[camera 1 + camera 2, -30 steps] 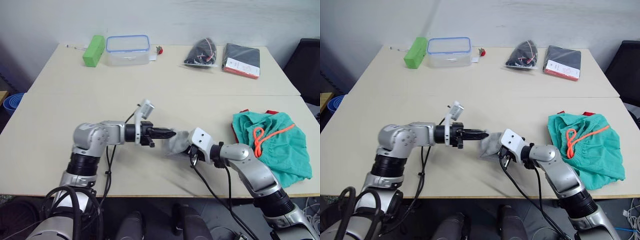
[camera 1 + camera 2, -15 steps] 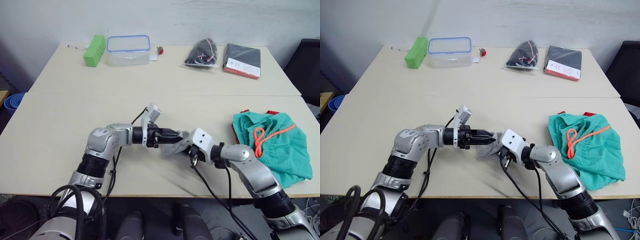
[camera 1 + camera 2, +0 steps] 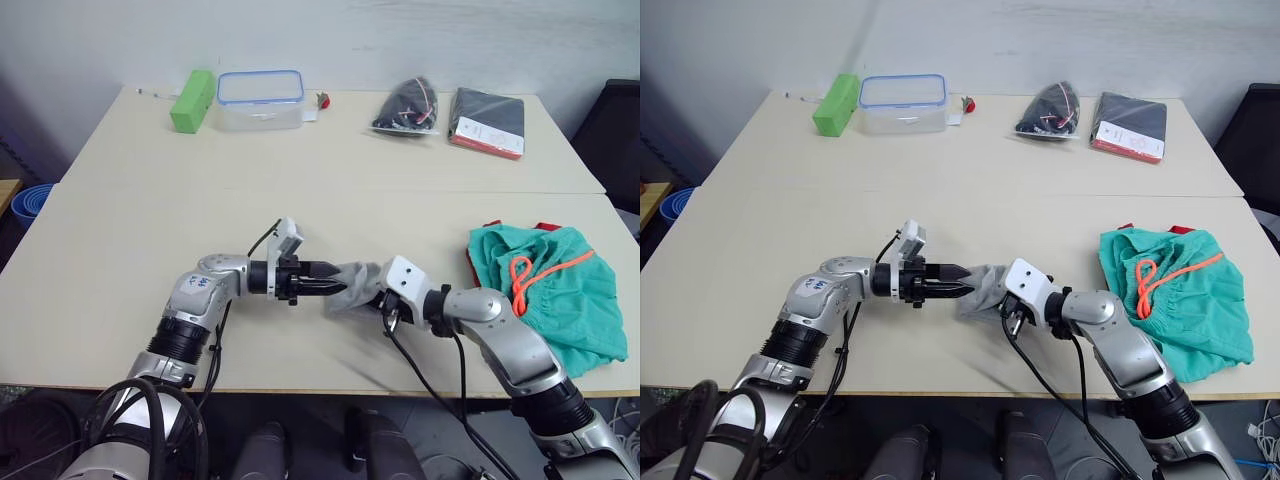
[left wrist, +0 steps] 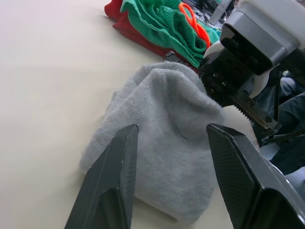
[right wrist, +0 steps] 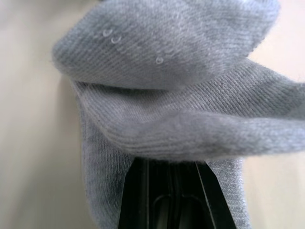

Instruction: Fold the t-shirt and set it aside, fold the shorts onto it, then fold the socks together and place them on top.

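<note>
The light grey socks [image 3: 354, 281] lie bunched on the table near the front edge, between my two grippers. My right gripper [image 3: 376, 297] is shut on their right end, and the cloth [image 5: 181, 95] drapes over its fingers [image 5: 143, 200]. My left gripper [image 3: 330, 289] points at the socks' left end with its fingers [image 4: 114, 191] open, and the grey cloth [image 4: 167, 143] lies just beyond the tips. The teal shorts [image 3: 545, 290] with an orange drawstring lie crumpled at the right edge on top of the red t-shirt [image 3: 545, 226], of which just edges peek out.
Along the table's far edge stand a green box [image 3: 189, 100], a clear container with a blue-rimmed lid [image 3: 256, 98], a black bag [image 3: 405, 108] and a flat black package [image 3: 487, 120]. A blue bin [image 3: 25, 205] sits on the floor at the left.
My left arm has lowered and its gripper has drawn back slightly from the socks. The right gripper has stayed in place, holding the socks.
</note>
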### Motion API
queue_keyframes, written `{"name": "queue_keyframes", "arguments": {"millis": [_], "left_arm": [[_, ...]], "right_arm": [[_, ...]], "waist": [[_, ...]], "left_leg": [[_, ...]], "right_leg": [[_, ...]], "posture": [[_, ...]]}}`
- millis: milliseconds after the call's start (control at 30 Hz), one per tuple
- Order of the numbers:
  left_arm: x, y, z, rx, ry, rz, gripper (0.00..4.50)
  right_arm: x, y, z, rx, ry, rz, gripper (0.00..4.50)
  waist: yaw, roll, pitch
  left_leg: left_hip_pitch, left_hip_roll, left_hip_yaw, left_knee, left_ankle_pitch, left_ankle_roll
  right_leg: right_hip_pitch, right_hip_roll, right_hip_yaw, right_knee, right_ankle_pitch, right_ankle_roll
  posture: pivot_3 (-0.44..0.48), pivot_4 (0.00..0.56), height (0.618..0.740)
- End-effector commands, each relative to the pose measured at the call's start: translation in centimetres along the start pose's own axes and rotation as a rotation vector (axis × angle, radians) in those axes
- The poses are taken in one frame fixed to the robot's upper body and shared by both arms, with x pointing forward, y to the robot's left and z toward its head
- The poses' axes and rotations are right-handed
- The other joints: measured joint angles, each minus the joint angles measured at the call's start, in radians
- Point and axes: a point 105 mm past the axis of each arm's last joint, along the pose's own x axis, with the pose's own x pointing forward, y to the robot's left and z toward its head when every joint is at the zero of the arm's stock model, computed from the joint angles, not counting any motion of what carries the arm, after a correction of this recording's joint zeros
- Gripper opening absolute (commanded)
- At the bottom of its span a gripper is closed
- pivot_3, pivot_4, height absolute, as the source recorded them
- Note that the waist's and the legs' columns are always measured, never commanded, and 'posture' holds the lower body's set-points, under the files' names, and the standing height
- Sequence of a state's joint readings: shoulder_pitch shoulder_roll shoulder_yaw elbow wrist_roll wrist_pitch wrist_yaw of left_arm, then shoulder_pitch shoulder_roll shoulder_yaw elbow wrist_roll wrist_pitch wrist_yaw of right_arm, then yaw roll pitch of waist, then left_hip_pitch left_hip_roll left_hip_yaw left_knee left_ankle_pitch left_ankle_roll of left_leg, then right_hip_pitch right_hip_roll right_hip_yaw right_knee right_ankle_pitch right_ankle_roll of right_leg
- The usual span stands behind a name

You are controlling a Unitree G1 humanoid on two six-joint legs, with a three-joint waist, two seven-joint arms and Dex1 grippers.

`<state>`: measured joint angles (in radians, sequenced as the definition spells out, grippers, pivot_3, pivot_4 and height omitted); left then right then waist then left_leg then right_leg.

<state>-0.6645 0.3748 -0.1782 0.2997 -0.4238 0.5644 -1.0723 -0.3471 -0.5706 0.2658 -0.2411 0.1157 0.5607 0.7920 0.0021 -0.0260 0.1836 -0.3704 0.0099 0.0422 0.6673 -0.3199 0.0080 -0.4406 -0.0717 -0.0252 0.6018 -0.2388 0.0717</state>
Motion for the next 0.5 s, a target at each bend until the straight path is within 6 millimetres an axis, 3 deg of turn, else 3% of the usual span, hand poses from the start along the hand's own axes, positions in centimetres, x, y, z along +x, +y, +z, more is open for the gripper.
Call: {"name": "queue_keyframes", "arguments": {"millis": [33,200,233,500], "left_arm": [[0.1,0.2,1.1,0.064,-0.016,-0.010,1.77],[0.9,0.3,0.5,0.148,0.054,-0.014,0.18],[1.0,0.3,0.3,0.158,0.068,-0.018,0.05],[3.1,0.8,-1.1,0.233,0.171,-0.003,0.05]], "right_arm": [[-0.3,-0.1,-1.4,0.024,0.059,-0.005,0.00],[-0.6,-0.1,-1.3,0.027,0.058,-0.013,0.00],[-0.7,-0.1,-1.3,0.030,0.058,-0.015,0.00],[-3.0,0.2,-0.7,0.061,0.041,-0.059,0.00]], "waist": [[0.000,0.000,0.000],[0.001,0.000,0.000],[0.001,0.000,0.000],[0.018,0.000,0.000]], "left_leg": [[0.000,0.000,0.000,0.000,0.000,0.000],[0.000,0.000,0.000,0.000,0.000,0.000],[0.000,0.000,0.000,0.000,0.000,0.000],[-0.001,-0.001,0.000,0.000,0.000,0.001]], "right_leg": [[0.000,0.000,0.000,0.000,0.000,0.000],[0.000,0.000,0.000,0.000,0.000,0.000],[0.000,0.000,0.000,0.000,0.000,0.000],[0.000,0.001,0.000,-0.001,0.000,0.001]], "posture": [[0.000,0.150,0.740],[0.000,0.150,0.740],[0.000,0.150,0.740],[0.000,0.150,0.740]]}}
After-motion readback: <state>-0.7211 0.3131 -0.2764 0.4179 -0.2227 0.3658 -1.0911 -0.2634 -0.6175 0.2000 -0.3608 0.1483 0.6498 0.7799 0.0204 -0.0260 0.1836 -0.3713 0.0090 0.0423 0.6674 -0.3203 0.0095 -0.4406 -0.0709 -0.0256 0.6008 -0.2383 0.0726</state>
